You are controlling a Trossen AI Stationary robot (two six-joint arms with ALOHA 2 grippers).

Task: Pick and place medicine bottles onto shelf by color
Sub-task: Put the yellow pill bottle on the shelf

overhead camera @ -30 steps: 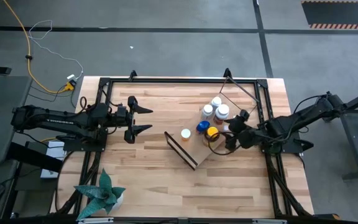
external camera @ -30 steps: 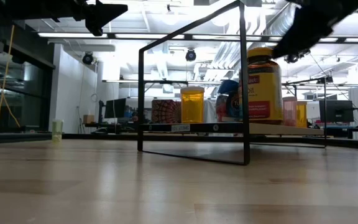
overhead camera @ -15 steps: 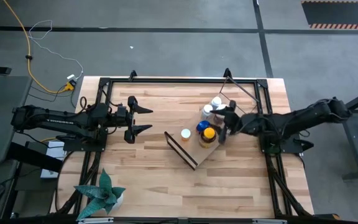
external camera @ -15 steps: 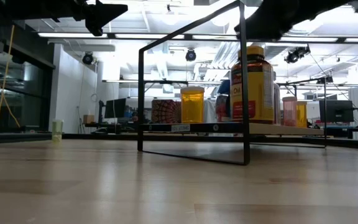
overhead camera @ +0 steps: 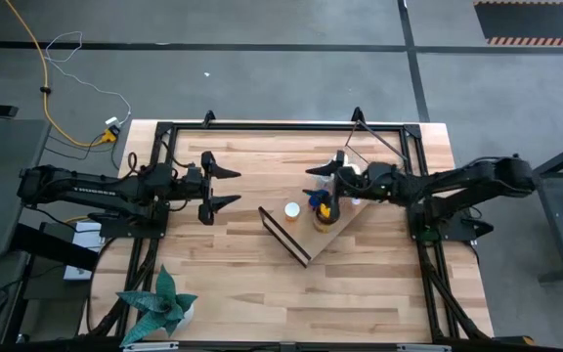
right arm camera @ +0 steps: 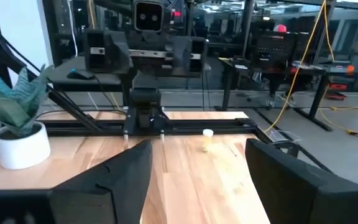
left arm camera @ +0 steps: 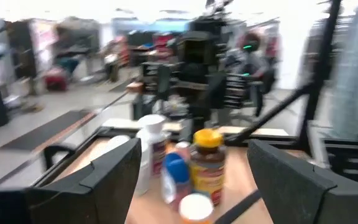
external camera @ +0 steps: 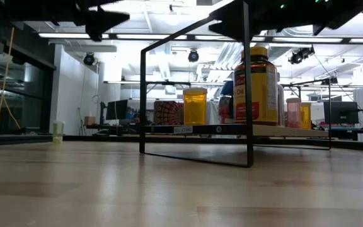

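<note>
Above the shelf (overhead camera: 306, 235), the right pincer (overhead camera: 323, 184) hovers with fingers spread, holding nothing, over the medicine bottles (overhead camera: 326, 208) clustered on the board. Well left, the left pincer (overhead camera: 225, 187) waits over the tabletop (overhead camera: 242, 274), also spread and empty.

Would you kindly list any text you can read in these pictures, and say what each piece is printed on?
"Oil": on the label of the amber bottle with the yellow cap, standing on the shelf.
The rest of that label is too small to read.
White strip on the shelf's front edge: too small to read.
Left arm: white lettering, too blurred to read.
</note>
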